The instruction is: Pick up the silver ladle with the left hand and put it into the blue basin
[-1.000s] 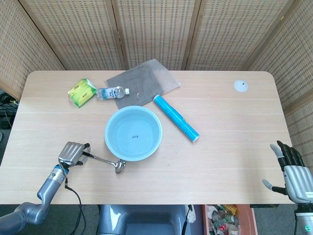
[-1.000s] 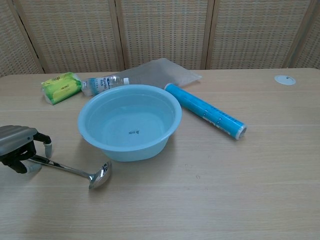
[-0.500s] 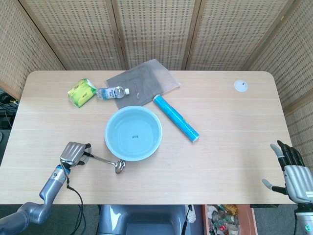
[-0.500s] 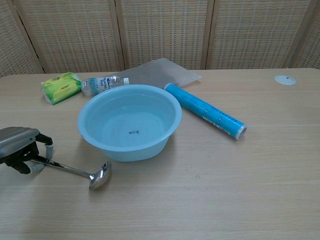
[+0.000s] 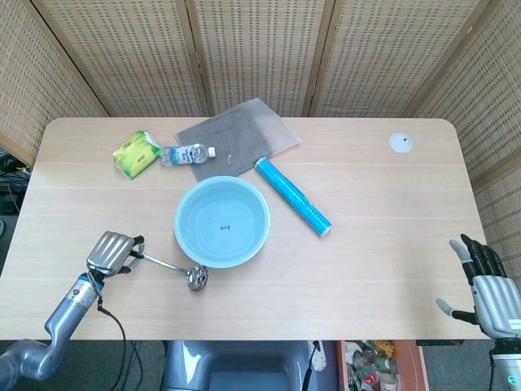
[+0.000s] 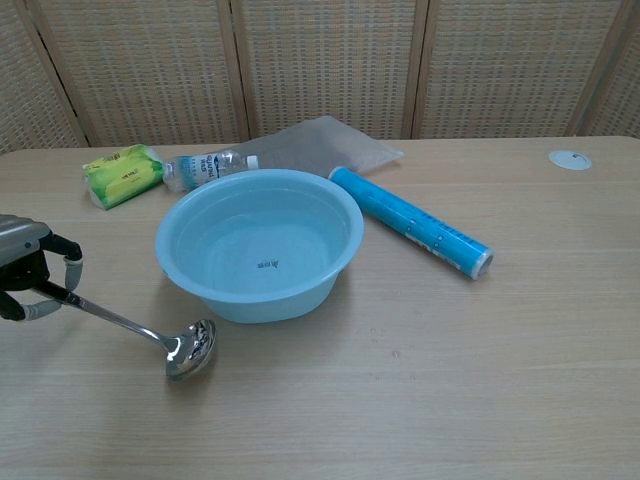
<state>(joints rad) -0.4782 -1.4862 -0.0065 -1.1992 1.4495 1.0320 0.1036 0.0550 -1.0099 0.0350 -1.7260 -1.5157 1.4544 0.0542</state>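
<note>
The left hand point(image 5: 109, 252) grips the silver ladle point(image 6: 150, 336) by its handle, bowl end low to its right, just beside the blue basin point(image 5: 221, 221). The right hand point(image 5: 485, 285) hangs open-fingered, holding nothing.

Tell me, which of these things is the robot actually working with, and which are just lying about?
In use: silver ladle, held by the left hand; blue basin.

Lying about: green packet, water bottle, grey plastic bag, blue roll, white disc.

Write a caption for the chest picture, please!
Left hand holds the silver ladle beside the blue basin.
</note>
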